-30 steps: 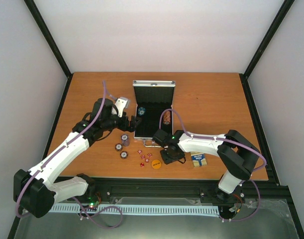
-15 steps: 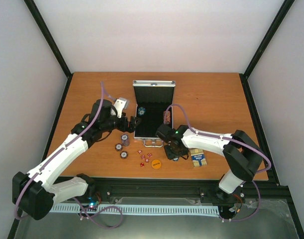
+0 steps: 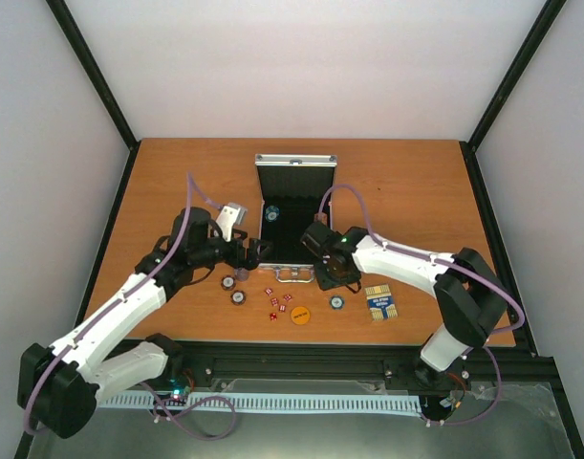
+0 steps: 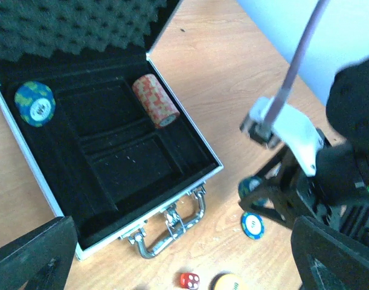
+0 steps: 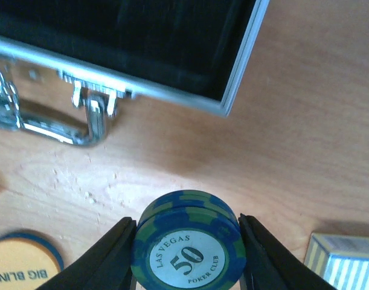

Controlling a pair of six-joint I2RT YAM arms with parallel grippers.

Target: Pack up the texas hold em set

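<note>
The right gripper (image 3: 335,274) is swinging away from the card deck (image 3: 380,305) toward the case (image 3: 294,175), leaving one loose chip (image 3: 337,303) behind, while the left gripper (image 3: 257,251) is drawing back with jaws gaping wide. The right fingers (image 5: 115,257) are pinching a blue-green chip stack (image 5: 187,244) by its rim, and the case's open tray is lying just ahead, beyond the handle (image 5: 51,132), nearer this arm

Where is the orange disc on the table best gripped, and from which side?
I would take the orange disc by its rim, pinching opposite edges, coming straight down from above. It lies flat and thin, so only its edge can be pinched; the red dice crowd its left.
</note>
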